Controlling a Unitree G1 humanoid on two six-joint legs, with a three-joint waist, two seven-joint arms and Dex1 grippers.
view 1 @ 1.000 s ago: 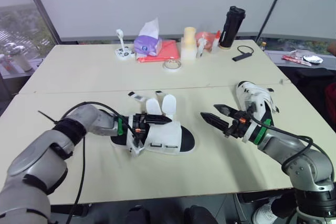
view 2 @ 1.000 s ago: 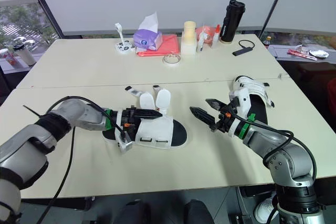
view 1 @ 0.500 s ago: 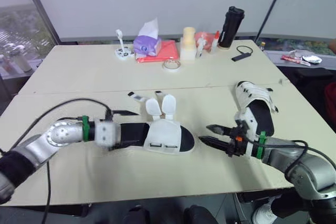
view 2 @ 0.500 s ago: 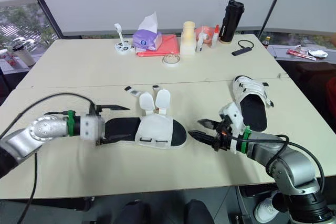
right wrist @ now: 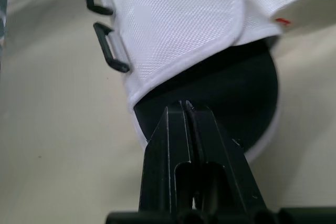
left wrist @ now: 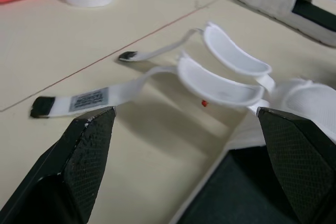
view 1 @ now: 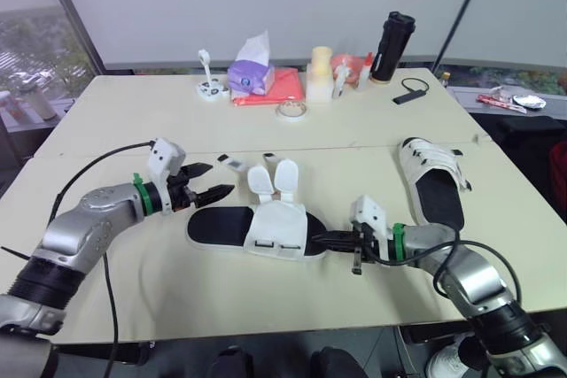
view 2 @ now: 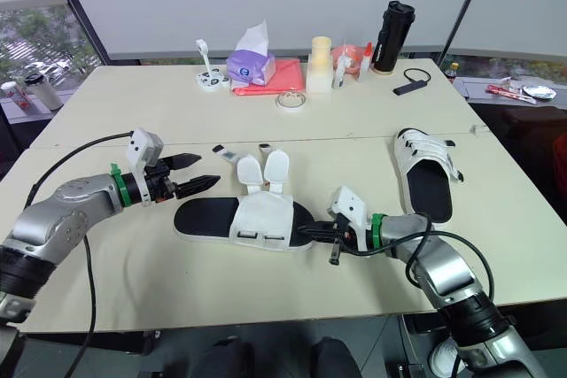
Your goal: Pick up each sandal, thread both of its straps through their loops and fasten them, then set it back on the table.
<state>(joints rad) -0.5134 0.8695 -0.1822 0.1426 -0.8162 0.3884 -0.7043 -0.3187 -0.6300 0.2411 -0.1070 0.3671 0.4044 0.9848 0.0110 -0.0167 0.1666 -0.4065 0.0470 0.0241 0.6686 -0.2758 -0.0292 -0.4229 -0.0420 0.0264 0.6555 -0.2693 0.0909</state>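
An unfastened white sandal with a black footbed lies flat at the table's centre. Its two straps are spread open toward the far side, and its black loops sit on the near side. My left gripper is open just left of the strap ends, holding nothing. My right gripper is shut, fingers pressed together, with its tip over the toe end of the footbed. A second white sandal, straps fastened, lies to the right.
Along the far edge stand a purple tissue box on a red cloth, a tape roll, a pale cup, a black bottle and a small black device. A seam crosses the table behind the sandals.
My left gripper has pulled off the sandal's heel to the left, still open. My right gripper has moved left to the sandal's toe and shut.
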